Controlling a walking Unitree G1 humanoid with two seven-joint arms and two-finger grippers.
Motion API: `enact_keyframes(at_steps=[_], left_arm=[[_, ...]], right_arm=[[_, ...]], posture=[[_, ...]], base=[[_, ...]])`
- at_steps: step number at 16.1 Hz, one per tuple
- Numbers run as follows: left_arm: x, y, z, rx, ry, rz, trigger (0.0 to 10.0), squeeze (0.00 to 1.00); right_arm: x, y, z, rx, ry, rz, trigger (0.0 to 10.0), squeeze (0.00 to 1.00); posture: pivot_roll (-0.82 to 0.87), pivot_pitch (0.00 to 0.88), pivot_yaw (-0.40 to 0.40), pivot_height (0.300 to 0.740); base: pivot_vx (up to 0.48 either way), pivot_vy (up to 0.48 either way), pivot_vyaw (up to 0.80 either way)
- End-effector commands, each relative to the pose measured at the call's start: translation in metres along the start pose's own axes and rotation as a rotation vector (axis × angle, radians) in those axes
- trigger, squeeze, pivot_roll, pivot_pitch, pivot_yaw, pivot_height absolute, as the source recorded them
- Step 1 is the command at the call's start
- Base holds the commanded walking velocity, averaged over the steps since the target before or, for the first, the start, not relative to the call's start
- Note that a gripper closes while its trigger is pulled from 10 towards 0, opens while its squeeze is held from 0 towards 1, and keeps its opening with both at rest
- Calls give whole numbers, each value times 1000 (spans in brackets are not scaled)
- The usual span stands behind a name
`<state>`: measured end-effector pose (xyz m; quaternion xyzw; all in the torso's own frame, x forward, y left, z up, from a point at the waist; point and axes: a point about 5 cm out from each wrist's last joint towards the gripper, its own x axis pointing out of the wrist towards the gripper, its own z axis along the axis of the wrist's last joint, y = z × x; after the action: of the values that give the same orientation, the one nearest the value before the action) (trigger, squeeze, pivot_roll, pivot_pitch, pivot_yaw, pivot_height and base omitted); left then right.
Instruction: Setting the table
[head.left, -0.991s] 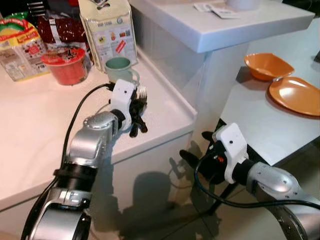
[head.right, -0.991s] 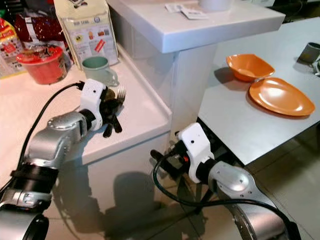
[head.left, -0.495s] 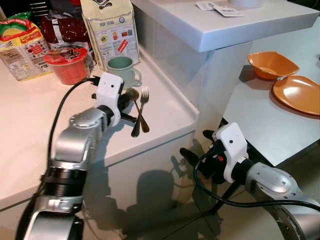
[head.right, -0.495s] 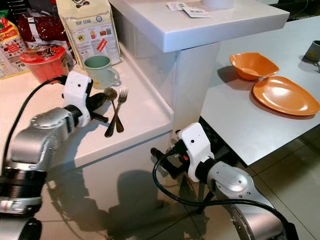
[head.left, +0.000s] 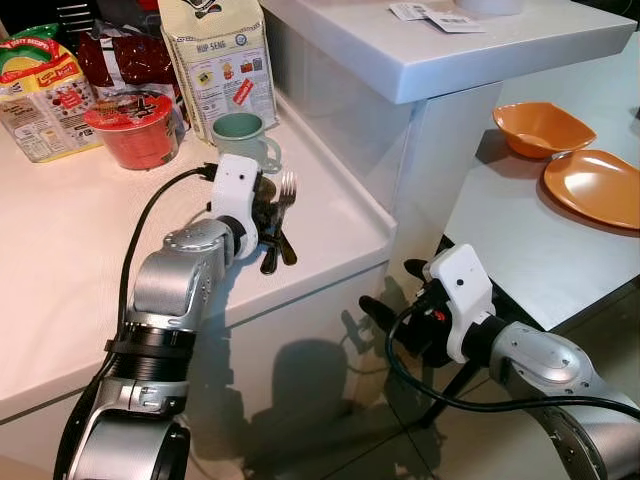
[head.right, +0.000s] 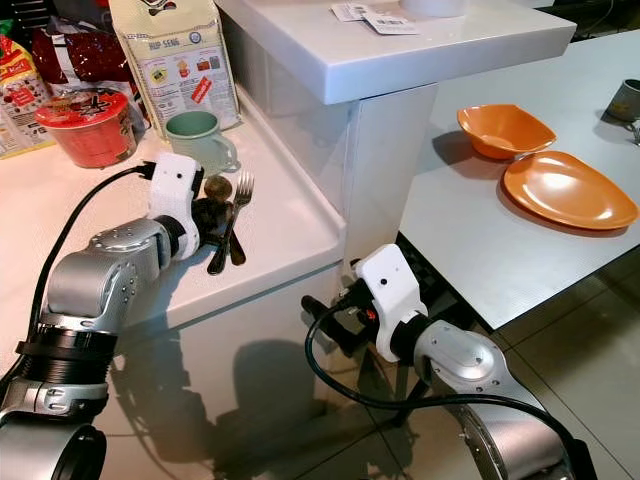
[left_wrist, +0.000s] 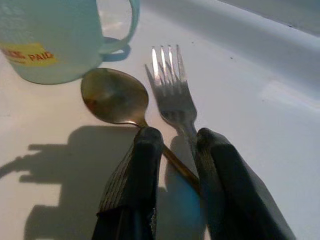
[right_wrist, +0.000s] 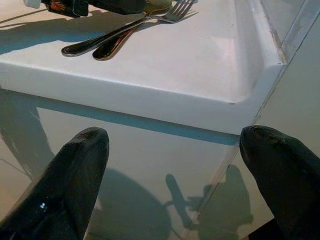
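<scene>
The left gripper (left_wrist: 172, 150) is down on the worktop (head.left: 330, 235) near its front right corner, its fingers (left_wrist: 137, 170) parted and straddling the crossed handles of the spoon (left_wrist: 114, 95) and fork (left_wrist: 172, 87), just beside the green mug (head.left: 240, 135). To lift well, I judge it should close squarely over both handles, pinning them together before rising, lest one slip out. The right gripper (right_wrist: 175, 165) hangs spread wide below the worktop's edge.

The left gripper (left_wrist: 172, 150) covers the crossing handles of the spoon (left_wrist: 115, 96) and fork (left_wrist: 171, 85). The green mug (left_wrist: 55, 37) is cut off at the frame's edge.
</scene>
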<state>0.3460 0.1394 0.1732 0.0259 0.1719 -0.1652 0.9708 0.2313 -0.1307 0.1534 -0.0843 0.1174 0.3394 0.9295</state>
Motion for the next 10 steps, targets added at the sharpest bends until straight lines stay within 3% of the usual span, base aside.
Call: enact_keyframes(at_steps=[1, 5, 6, 10], left_arm=[[0, -2, 5, 8, -4, -3, 10000, 1000], [5, 1, -1, 31, 32, 45, 10000, 1000], [9, 0, -5, 20, 47, 41, 10000, 0], [17, -4, -12, 3, 66, 21, 10000, 0]], right_arm=[[0, -2, 1, -16, -3, -1, 10000, 0], [1, -1, 3, -22, -2, 9, 10000, 0], [1, 0, 3, -24, 0, 14, 10000, 0], [2, 0, 3, -27, 4, 19, 10000, 0]], posture=[[-12, 0, 23, 740], [-15, 0, 18, 740], [-15, 0, 17, 740], [-15, 0, 17, 740]], base=[[0, 0, 0], [0, 0, 0], [0, 0, 0], [0, 0, 0]])
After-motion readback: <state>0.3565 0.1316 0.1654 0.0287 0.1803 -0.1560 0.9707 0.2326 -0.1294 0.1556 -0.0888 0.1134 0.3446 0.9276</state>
